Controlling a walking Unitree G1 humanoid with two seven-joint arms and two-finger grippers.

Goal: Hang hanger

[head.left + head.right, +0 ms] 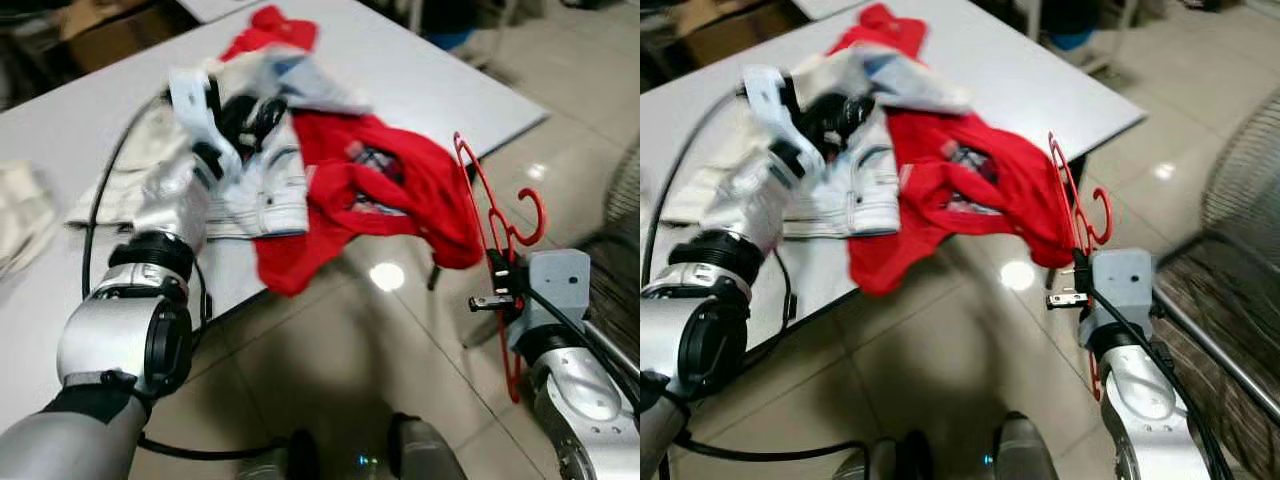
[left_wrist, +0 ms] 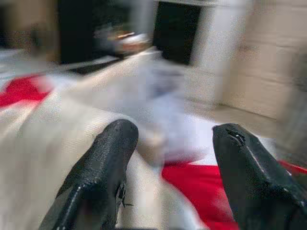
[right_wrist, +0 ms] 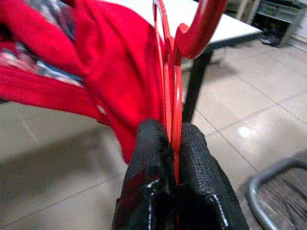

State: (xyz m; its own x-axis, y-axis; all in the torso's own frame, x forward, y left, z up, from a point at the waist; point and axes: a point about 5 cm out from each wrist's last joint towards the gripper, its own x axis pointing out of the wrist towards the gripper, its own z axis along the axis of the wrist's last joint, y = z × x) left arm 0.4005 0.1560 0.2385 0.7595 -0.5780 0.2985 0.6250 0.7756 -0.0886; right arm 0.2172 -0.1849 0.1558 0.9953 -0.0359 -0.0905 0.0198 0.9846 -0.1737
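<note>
Nearest, at the lower right of the head views, the right gripper (image 3: 173, 143) is clenched on the red hanger (image 1: 492, 215), its two black fingers (image 3: 148, 158) pinching the thin frame just below the hook. The hanger stands roughly upright off the edge of the table, over the tiled floor (image 1: 330, 370), with its hook curling toward the right of the frame. A red garment (image 1: 400, 190) lies beside it: one end trails over the table's edge, the rest lies back on the grey table (image 1: 420, 70).

Further in, at centre left, the left gripper (image 2: 168, 158) is released, fingers spread, hovering over a heap of white clothing (image 1: 255, 190) on the table. Whether it touches the cloth I cannot tell; that wrist view is blurred.

Beyond, toward the upper left, more pale fabric (image 1: 20, 215) lies on the table, and a second red piece (image 1: 270, 30) sits near the far edge.

To do this step well, I judge the robot should keep the pinch firm near the hook so the hanger does not swivel, and keep the hook's opening turned toward whatever rail it is meant for. The garment half on the table may drag or slip off, so lifting it free of the edge before carrying looks wise. The loose white pile could snag.

No brand, label or legible writing can be made out
</note>
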